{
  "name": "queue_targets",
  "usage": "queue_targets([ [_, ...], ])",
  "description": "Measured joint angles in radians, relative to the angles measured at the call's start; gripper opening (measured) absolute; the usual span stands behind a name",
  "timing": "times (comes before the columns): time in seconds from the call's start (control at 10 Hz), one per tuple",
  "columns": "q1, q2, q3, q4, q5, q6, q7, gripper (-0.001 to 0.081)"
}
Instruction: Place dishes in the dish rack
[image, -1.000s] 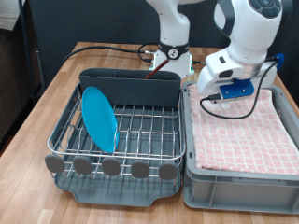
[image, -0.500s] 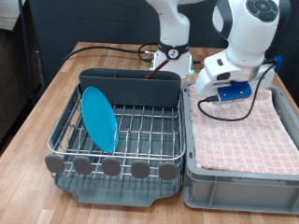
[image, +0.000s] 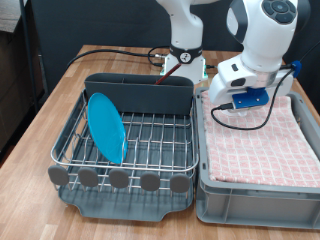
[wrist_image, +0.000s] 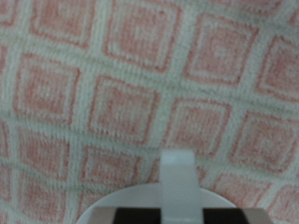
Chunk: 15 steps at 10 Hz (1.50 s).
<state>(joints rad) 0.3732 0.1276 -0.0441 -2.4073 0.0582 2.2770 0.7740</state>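
Note:
The dark grey dish rack (image: 75, 150) stands on the wooden table at the exterior view's left. The light-blue plate (image: 105, 127) stands on edge in its wire grid. My gripper (image: 222, 110) is down at the far end of the grey bin (image: 250, 195) lined with pink checked cloth, just right of the rack's utensil box (image: 135, 92). The wrist view shows the cloth (wrist_image: 140, 84) close up, with a pale fingertip (wrist_image: 177, 173) over a white rounded rim (wrist_image: 103, 207) at the frame's edge, perhaps the white cup. I cannot make out the wooden spoon.
The robot base (image: 185, 60) and its cables lie behind the rack. The bin sits tight against the rack's right side. Bare table (image: 50, 100) shows to the left of the rack.
The arm has shifted very slightly over the bin's far end. The plate and the rack have not moved.

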Motion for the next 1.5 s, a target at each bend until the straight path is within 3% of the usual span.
queue_targets([
  [0.1, 0.0, -0.001, 0.0, 0.0, 0.004, 0.001, 0.002, 0.0071],
  [0.4, 0.0, -0.025, 0.0, 0.003, 0.009, -0.018, 0.019, 0.0072],
  [1.1, -0.008, -0.15, -0.044, 0.054, -0.037, -0.1, 0.026, 0.0072],
  [1.5, -0.039, -0.194, -0.086, 0.097, -0.118, -0.02, 0.016, 0.0072],
])
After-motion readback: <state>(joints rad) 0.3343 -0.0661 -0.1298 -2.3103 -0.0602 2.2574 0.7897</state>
